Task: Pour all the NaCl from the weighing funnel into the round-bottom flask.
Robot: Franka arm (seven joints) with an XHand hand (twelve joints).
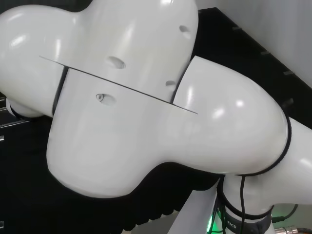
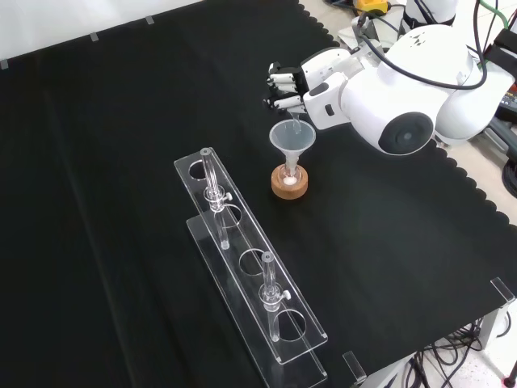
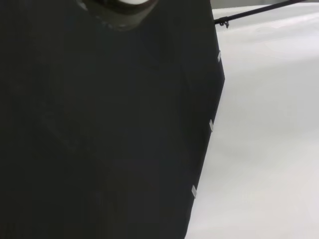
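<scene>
- A clear funnel (image 2: 291, 139) sat in the flask (image 2: 290, 174) on one cork ring (image 2: 290, 186), toward the counter's (image 2: 121, 162) far edge.
- The hand (image 2: 292, 87) hovered above it, fingers (image 2: 279, 79) curled, pinching something small and clear.
- One clear rack (image 2: 250, 271) held two tubes.

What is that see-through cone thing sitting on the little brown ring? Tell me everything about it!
That is a clear funnel, which looks like glass or plastic. In the front view it has a wide round mouth facing up and a thin stem pointing down into a small flask, which rests on a cork ring. It stands upright, to the right of the clear tube rack. A little white stuff shows at the bottom of the flask. The hand hovers just above the funnel's rim with something thin and clear.
</scene>
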